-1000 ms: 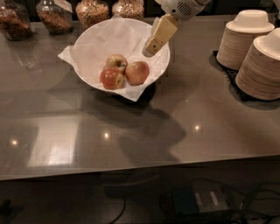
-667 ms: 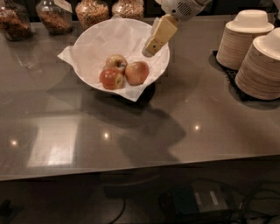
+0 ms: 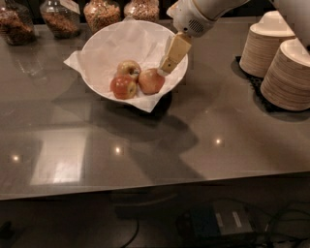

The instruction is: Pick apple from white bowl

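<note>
Just below-left of hand (image 3: pixel 163 70), nearly touching: apple (image 3: pixel 151 81) in white bowl (image 3: pixel 91 44); hand's grip impossible to tell.

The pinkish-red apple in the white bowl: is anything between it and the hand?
Nothing visible is. The hand hangs close above the apple, over the white bowl; the darker red apple and the yellow-green apple lie beyond it.

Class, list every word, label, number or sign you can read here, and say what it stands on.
No text here can be read.
White tag on a jar: too blurred to read.
Pale patches on the box under the table: unreadable.
The gripper, at the white bowl's right side by the apple, shows no marking.
</note>
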`<act>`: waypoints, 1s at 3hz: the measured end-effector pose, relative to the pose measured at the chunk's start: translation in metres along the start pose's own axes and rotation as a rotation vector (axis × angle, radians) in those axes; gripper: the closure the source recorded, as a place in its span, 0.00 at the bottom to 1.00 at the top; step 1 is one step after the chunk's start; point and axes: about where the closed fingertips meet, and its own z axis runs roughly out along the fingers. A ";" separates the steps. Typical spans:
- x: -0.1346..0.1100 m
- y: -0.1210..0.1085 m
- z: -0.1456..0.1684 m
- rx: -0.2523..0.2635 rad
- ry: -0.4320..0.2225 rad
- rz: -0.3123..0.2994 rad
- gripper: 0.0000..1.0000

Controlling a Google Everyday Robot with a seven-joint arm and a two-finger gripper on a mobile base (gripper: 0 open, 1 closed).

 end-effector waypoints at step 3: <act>0.010 0.001 0.031 -0.020 0.015 -0.010 0.34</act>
